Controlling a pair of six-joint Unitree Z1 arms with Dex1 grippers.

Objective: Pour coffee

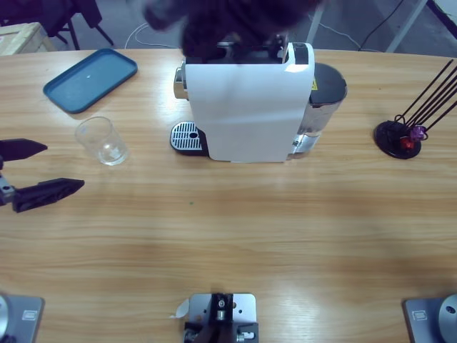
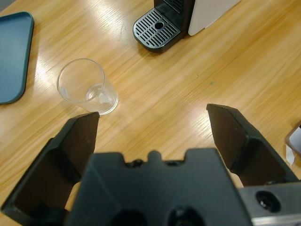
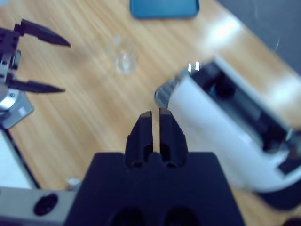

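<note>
A white coffee machine stands at the table's far middle, its black drip tray facing left. A clear glass stands upright left of the drip tray, apart from it. My left gripper comes in from the left edge and is open and holding nothing, just short of the glass. In the left wrist view the gripper has bare table between its jaws. My right gripper is shut on nothing and hovers high over the machine. Its arm is a dark blur at the top.
A blue tray lies at the far left. A black stand with thin rods holds a red and a purple capsule at the right. The machine's dark water tank sits on its right side.
</note>
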